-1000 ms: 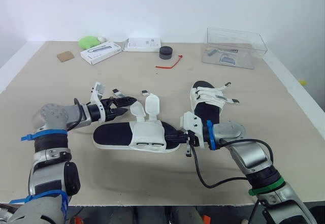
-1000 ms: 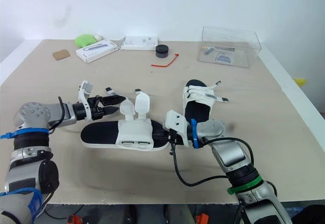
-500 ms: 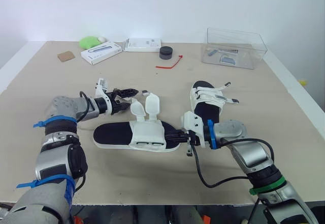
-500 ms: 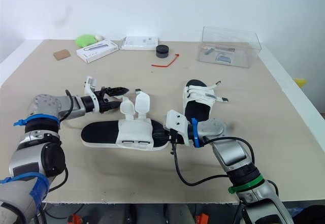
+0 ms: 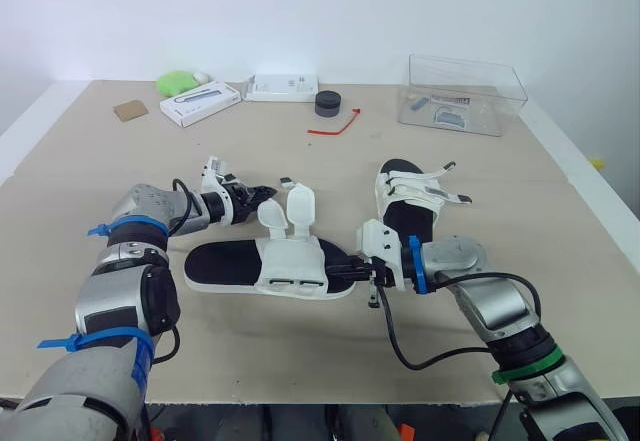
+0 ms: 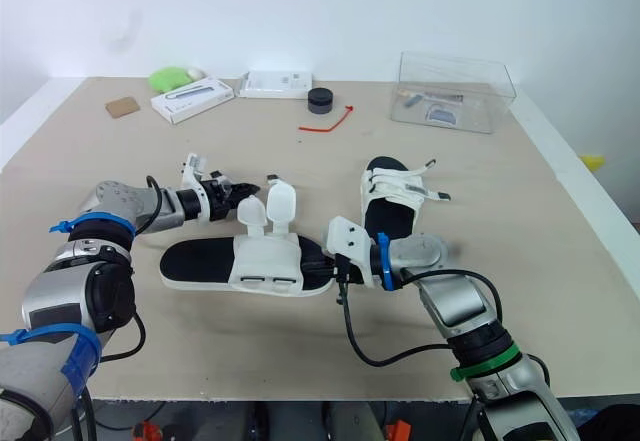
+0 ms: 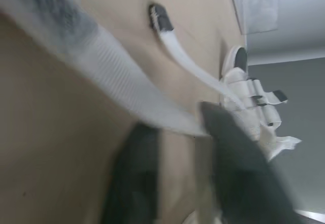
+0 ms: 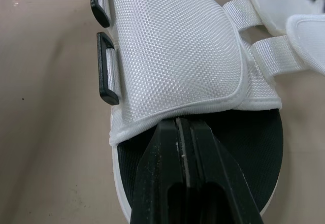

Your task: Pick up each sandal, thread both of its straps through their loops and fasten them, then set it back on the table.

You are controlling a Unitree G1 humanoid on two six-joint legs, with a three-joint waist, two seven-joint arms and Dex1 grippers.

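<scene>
**Near sandal pinned at the toe, straps still open**

On the beige table (image 5: 300, 351) we see the near sandal (image 5: 270, 266) lying flat at 6 o'clock from the table centre, with its toe towards 3 o'clock. Its two white flaps (image 5: 299, 206) stand up unfastened. The second sandal (image 5: 405, 201) lies at 2 o'clock from it, apart.

The clear plastic box (image 5: 465, 94) stands far at 1 o'clock. Two white boxes (image 5: 198, 103) lie at 11 o'clock.

The right gripper (image 8: 184, 125) rests on the black footbed, its fingers pressed together with nothing between them. The white upper (image 8: 177, 56) blocks the way ahead of the tips.

The left gripper (image 5: 255, 199) is at 11 o'clock from the flaps. Its fingers (image 7: 134, 183) are apart, and a loose strap (image 7: 117, 82) crosses their tips, not pinched.

Smaller things lie far: a green object (image 5: 175, 83), a black round piece (image 5: 327, 103), a red tie (image 5: 335, 126).
</scene>
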